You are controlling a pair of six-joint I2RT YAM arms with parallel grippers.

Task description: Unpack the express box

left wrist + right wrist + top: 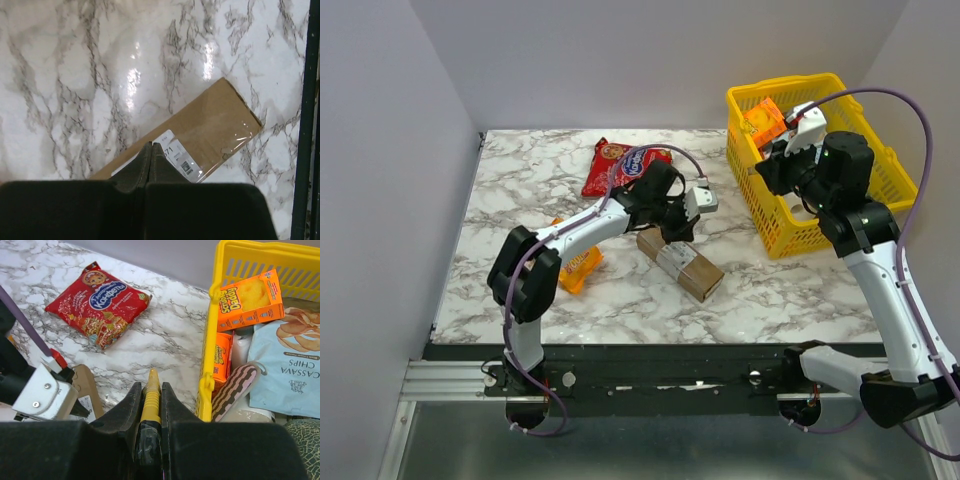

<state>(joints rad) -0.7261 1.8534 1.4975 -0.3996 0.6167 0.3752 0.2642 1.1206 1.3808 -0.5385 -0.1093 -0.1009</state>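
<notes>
Left wrist view: left gripper (151,150) jaws pressed fully together, nothing between them, tips over the white-label end of the small elongated brown cardboard express box (220,125); contact cannot be confirmed. Box lies flat and diagonal, mid-table, on the white marble-patterned tabletop (75,75). Right gripper (150,387) jaws narrow, clamped on a slim yellow-and-black tool (150,407), just beside the yellow plastic basket (220,300). Red foil snack bag (97,305) lies beyond.
</notes>
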